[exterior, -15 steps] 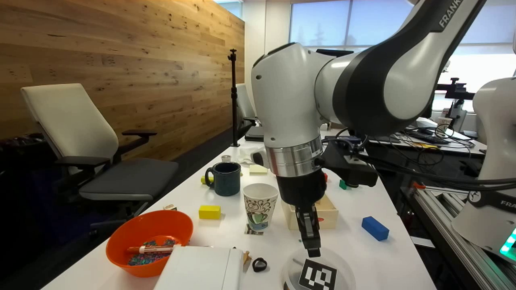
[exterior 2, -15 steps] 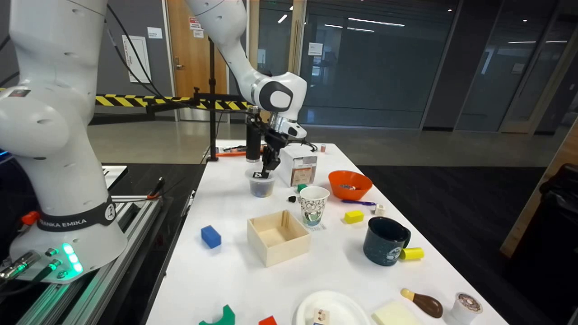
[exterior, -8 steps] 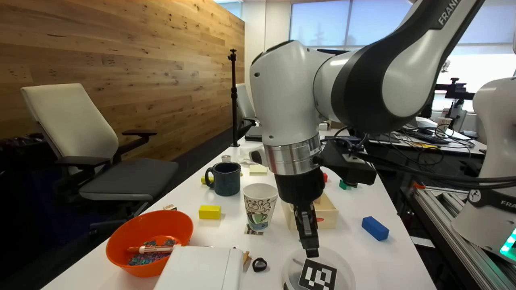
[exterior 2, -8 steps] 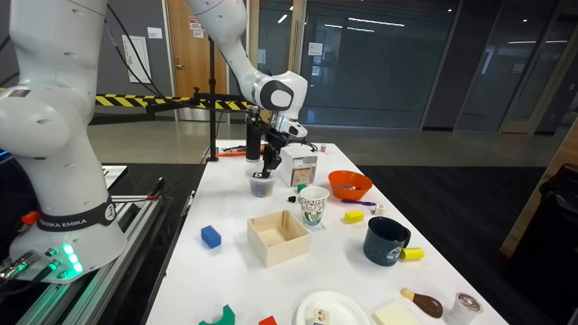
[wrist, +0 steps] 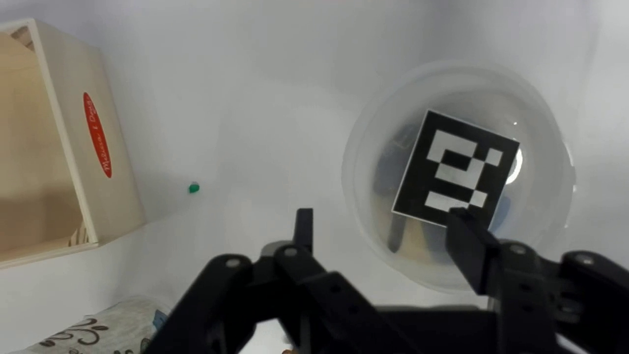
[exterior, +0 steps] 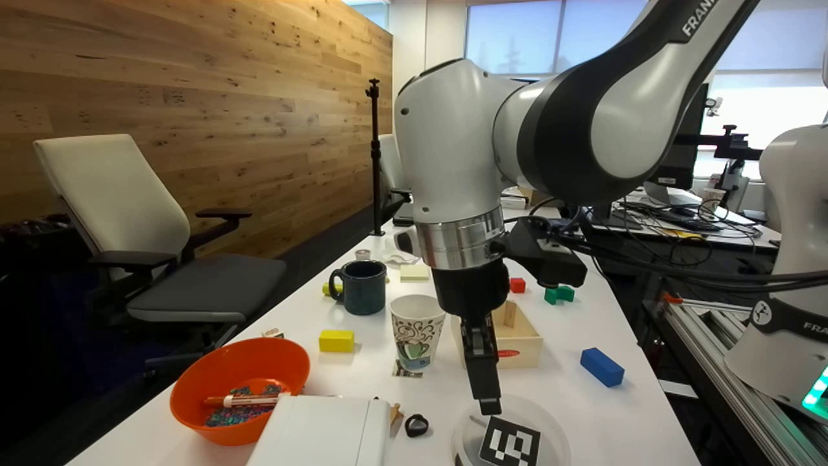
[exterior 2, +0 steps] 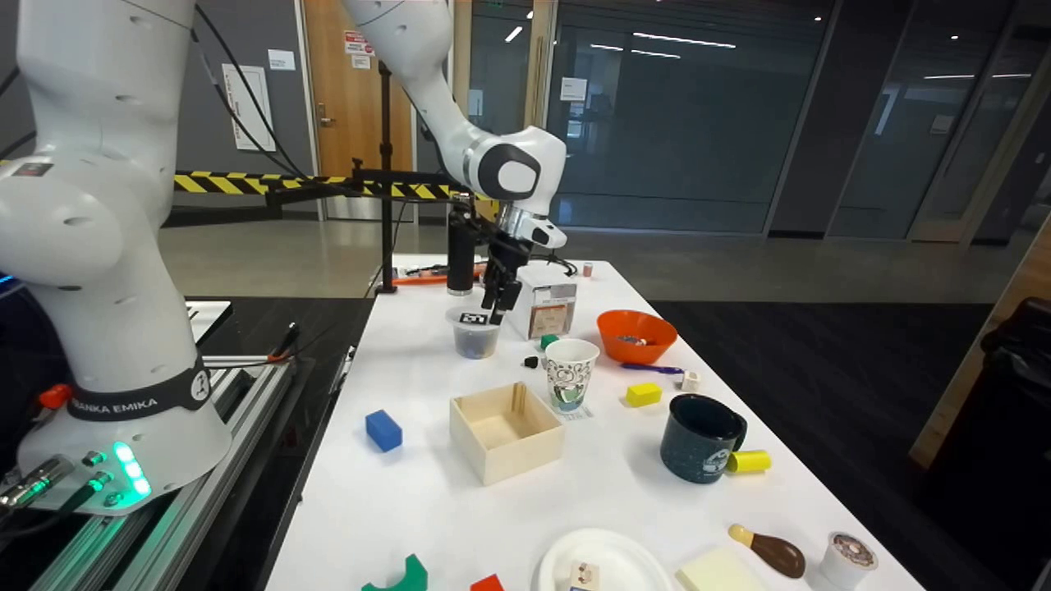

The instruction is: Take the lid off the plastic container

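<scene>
Claw (wrist: pixel 381 215) downward, jaws wide apart

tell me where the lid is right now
In the wrist view, the lid is on the right side, right of the wooden box. In an exterior view, it sits atop the container, left of the white box.

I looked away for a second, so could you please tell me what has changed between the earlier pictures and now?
In both exterior views the gripper and its arm have shifted slightly toward the orange bowl. The gripper holds nothing; the wrist view shows it open. The lid, still on the plastic container, stayed where it was.
</scene>
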Action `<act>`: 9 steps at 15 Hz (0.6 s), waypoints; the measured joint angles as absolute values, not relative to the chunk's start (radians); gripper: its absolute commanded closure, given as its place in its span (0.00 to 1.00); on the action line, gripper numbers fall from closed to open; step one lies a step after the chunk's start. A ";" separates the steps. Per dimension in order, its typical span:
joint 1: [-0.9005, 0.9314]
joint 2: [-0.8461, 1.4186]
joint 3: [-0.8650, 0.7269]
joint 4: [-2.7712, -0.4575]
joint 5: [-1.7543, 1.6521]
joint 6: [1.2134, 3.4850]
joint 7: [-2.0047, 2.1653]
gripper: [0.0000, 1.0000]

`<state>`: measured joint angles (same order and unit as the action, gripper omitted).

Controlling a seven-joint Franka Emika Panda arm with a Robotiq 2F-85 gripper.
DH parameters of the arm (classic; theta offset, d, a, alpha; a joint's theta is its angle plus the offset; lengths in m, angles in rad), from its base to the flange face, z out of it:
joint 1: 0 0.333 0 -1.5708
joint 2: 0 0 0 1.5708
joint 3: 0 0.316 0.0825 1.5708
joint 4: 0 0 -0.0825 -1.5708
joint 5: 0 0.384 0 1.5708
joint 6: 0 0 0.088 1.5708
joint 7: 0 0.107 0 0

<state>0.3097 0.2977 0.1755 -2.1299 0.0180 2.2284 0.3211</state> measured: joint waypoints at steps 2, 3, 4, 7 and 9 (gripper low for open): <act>0.303 0.298 0.175 -2.130 0.018 2.228 0.321 0.29; 0.301 0.298 0.174 -2.130 0.018 2.228 0.321 0.30; 0.300 0.298 0.173 -2.130 0.018 2.228 0.321 0.30; 0.300 0.298 0.173 -2.130 0.018 2.228 0.321 0.38; 0.300 0.299 0.173 -2.130 0.018 2.228 0.321 0.49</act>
